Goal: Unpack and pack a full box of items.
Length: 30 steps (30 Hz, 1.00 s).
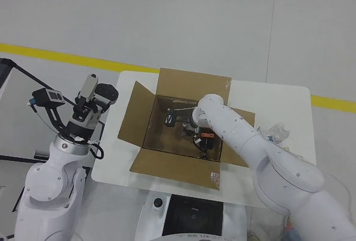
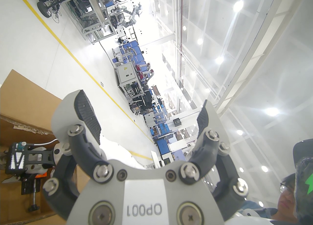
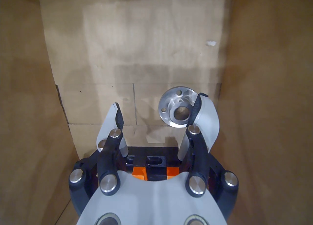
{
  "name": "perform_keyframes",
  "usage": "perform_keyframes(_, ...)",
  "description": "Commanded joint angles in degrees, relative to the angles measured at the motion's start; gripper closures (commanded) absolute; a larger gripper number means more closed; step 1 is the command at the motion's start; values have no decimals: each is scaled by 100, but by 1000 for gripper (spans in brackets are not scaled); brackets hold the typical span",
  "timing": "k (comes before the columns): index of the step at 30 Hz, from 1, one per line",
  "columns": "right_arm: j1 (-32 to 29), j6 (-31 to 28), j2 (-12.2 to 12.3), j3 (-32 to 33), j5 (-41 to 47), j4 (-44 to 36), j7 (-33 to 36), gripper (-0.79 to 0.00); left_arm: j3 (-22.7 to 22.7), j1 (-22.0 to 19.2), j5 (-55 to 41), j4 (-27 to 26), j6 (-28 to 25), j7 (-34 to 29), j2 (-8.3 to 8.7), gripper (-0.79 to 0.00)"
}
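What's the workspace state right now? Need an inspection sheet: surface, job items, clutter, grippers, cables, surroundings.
surface: white table, with the box standing on it.
job's things: open cardboard box, flaps out; metal flange and black-and-orange part on its floor.
clutter: crumpled clear plastic on the table beside the box.
grippers: right gripper open, empty, down inside the box over the black-and-orange part; left gripper open, empty, raised beside the table, pointing up.
cables: loose wires on the floor by a far cart.
surroundings: yellow floor line; equipment racks.
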Motion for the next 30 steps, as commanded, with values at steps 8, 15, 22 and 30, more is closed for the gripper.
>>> perform_keyframes(8,95,123,-240,-137,-443,361,-290,-397,0,0,0,0,0,0,0,-785)
perform_keyframes(15,79,264,-368,-244,-817,503,-440,-391,0,0,0,0,0,0,0,-785)
perform_keyframes(22,30,9,-478,-202,-785,733,-674,-391,0,0,0,0,0,0,0,-785)
perform_keyframes(30,71,-755,-509,57,-313,873,-1404,-413,0,0,0,0,0,0,0,-785)
